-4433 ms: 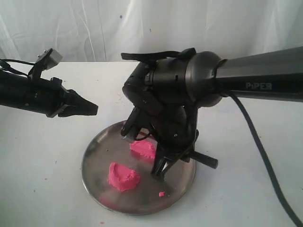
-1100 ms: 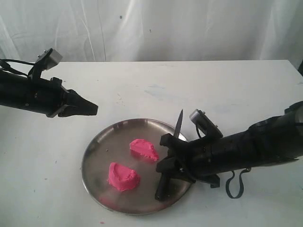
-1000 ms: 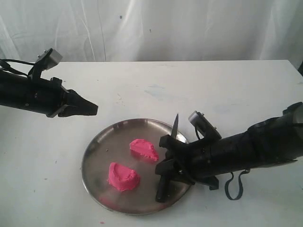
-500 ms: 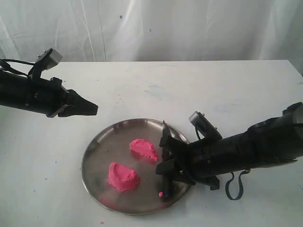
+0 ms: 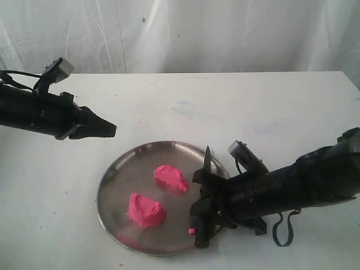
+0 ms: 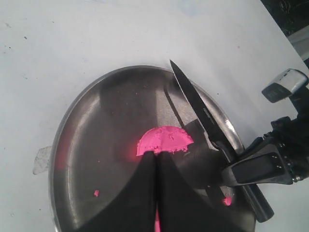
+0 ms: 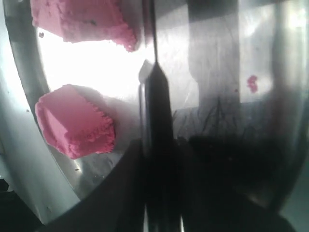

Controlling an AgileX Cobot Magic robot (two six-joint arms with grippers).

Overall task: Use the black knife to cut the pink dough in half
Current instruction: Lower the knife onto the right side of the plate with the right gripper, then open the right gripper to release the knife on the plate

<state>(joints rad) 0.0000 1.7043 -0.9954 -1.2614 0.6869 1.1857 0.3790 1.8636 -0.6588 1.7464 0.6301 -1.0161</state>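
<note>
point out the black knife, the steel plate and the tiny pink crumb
black knife (image 6: 199, 107), left wrist view, mid blade
steel plate (image 5: 112, 181), exterior view, bare left rim
tiny pink crumb (image 5: 192, 230), exterior view, its centre

right pincer (image 5: 207, 207) grips the black knife (image 5: 205, 194) beside two pink dough (image 5: 147, 209) halves on plate (image 5: 112, 188).

A lab-like test setup: a bare white table (image 5: 169, 101) backed by a white fabric backdrop (image 5: 185, 34).

White table (image 5: 236, 107), white curtain (image 5: 225, 34) (creased) behind
</note>
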